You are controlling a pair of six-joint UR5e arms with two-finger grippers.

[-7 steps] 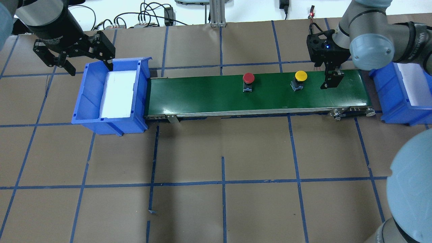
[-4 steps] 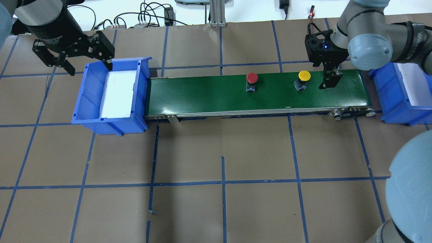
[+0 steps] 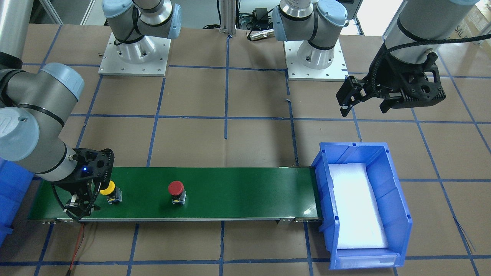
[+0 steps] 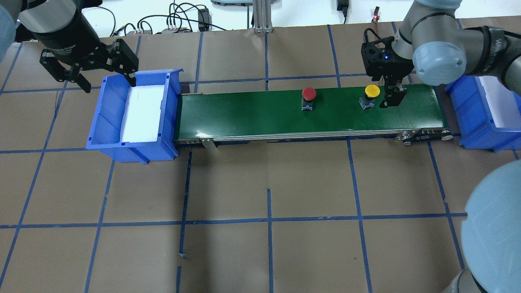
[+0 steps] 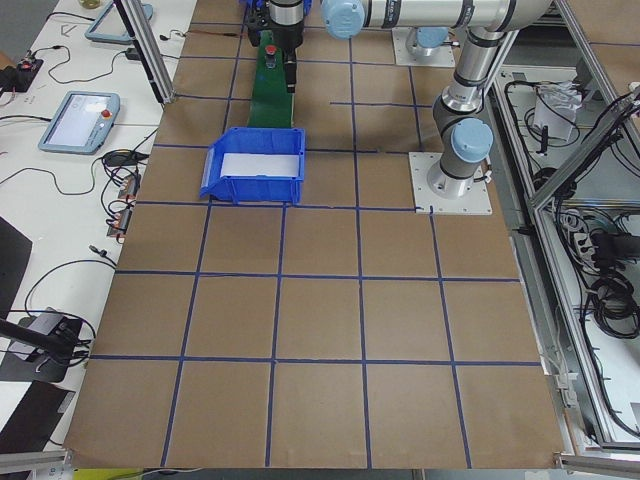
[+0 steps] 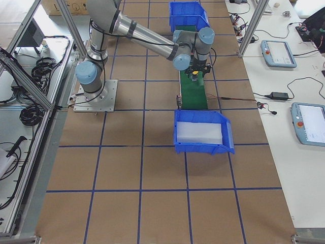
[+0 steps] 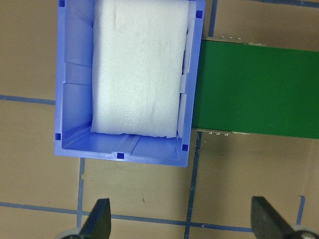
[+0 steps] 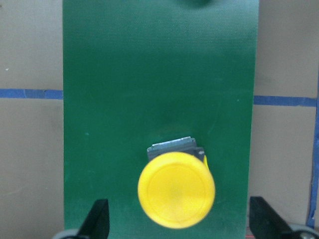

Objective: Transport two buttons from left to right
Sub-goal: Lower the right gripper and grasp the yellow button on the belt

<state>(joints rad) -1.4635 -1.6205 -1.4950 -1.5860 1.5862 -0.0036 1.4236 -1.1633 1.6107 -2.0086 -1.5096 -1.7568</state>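
The yellow button (image 4: 372, 90) and the red button (image 4: 309, 93) stand upright on the green conveyor belt (image 4: 252, 114), the yellow one nearer the right end. My right gripper (image 4: 387, 97) is open and low over the belt, just right of the yellow button. In the right wrist view the yellow cap (image 8: 176, 189) sits partly between the open fingertips (image 8: 98, 219) without touching them. My left gripper (image 4: 108, 81) is open and empty, above the far edge of the left blue bin (image 4: 97, 122). In the front view the yellow button (image 3: 108, 188) is beside the right gripper (image 3: 82, 203), and the red button (image 3: 176, 188) is mid-belt.
The left blue bin holds a white foam pad (image 4: 140, 114) and abuts the belt's left end. A second blue bin (image 4: 468, 122) with foam stands at the belt's right end. The brown table (image 4: 268, 203) has blue tape lines. Cables lie along the back edge.
Both buttons have moved right along the belt. My right gripper has moved left, closer to the yellow button. The left gripper has hardly moved.
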